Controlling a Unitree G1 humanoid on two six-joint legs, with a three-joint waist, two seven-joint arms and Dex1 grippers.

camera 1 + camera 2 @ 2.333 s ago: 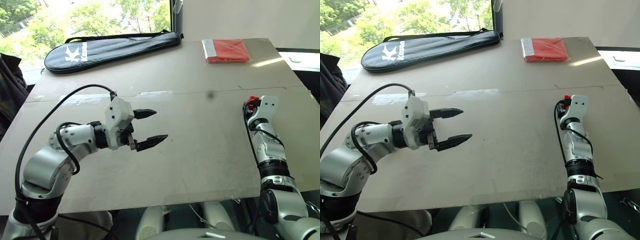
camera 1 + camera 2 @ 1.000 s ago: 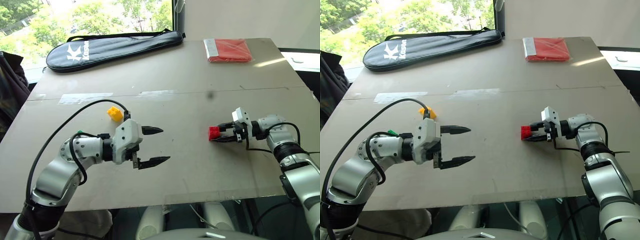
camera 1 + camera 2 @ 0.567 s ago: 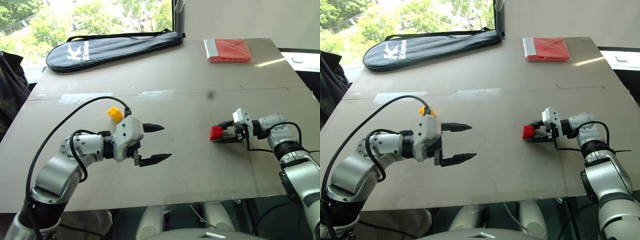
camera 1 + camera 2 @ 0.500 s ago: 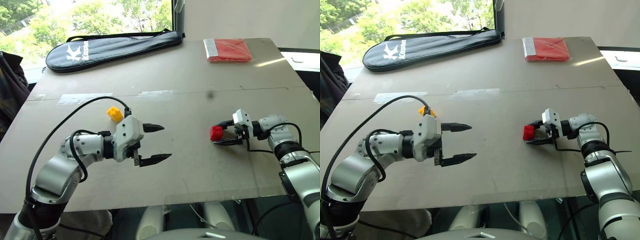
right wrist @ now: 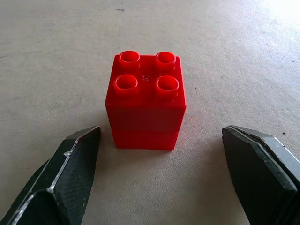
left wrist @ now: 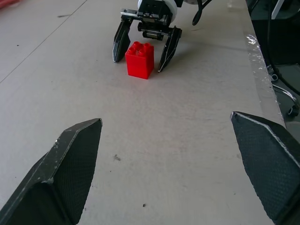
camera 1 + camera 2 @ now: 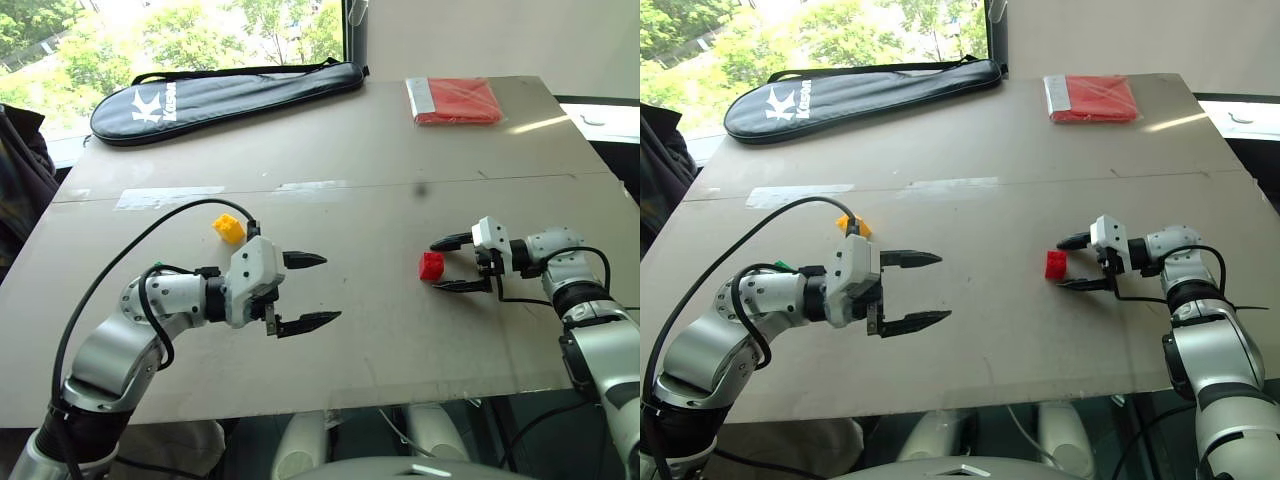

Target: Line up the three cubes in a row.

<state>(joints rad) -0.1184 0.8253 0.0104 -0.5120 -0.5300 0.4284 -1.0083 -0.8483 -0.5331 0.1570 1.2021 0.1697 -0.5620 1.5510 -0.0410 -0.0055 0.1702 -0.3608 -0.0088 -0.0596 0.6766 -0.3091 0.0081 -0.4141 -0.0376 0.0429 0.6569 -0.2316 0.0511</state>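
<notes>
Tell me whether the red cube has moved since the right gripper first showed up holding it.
Yes. The red cube has come down and inward from beside the table's right edge; it now stands between the right gripper's open fingers.

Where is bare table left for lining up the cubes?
Bare between the left gripper and the red cube, and beyond toward the racket bag. Crowded around the red cube, with the right gripper beside it.

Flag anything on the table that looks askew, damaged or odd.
Nothing stands out. The red cube sits upright and intact on the table, between the open right hand's fingers; the yellow cube rests flat.
</notes>
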